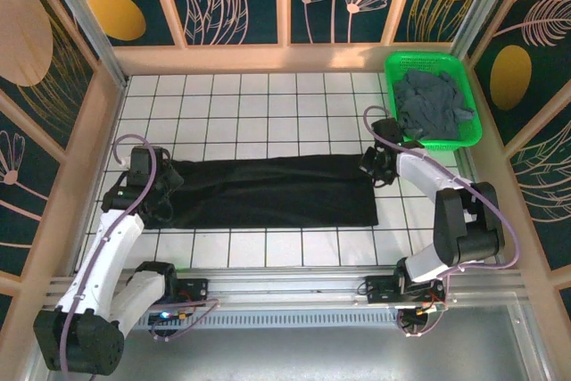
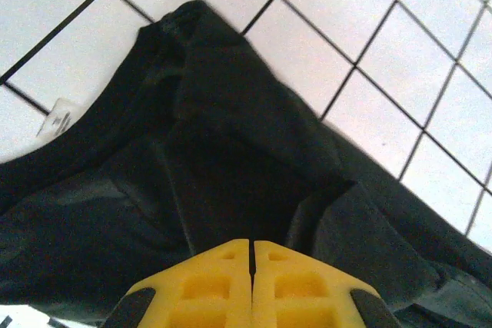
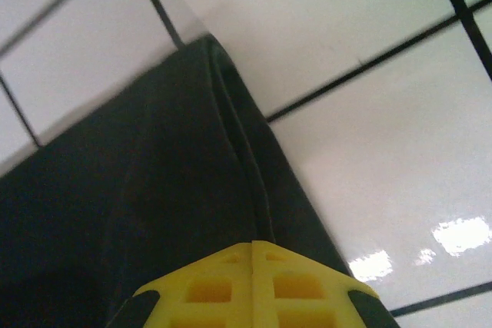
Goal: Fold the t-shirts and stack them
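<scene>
Left claw [image 1: 162, 188] shut and empty above black tee's [image 1: 268, 192] 9 o'clock end, right claw [image 1: 375, 168] likewise above its 3 o'clock corner; tee flat mid-surface [image 1: 268, 104]. Grey tee [image 1: 433, 104] heaped in basket [image 1: 426, 58] at 1 o'clock.

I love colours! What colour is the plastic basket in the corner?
Green plastic basket; clearest in the top external view.

The left arm [image 1: 111, 243] and right arm [image 1: 426, 174] wear white shells between black joints, each trailing a mauve cable [image 1: 132, 136] off the wrist. Their fingers [image 2: 201, 286] are yellow moulded plastic (square recesses across the faces).
</scene>
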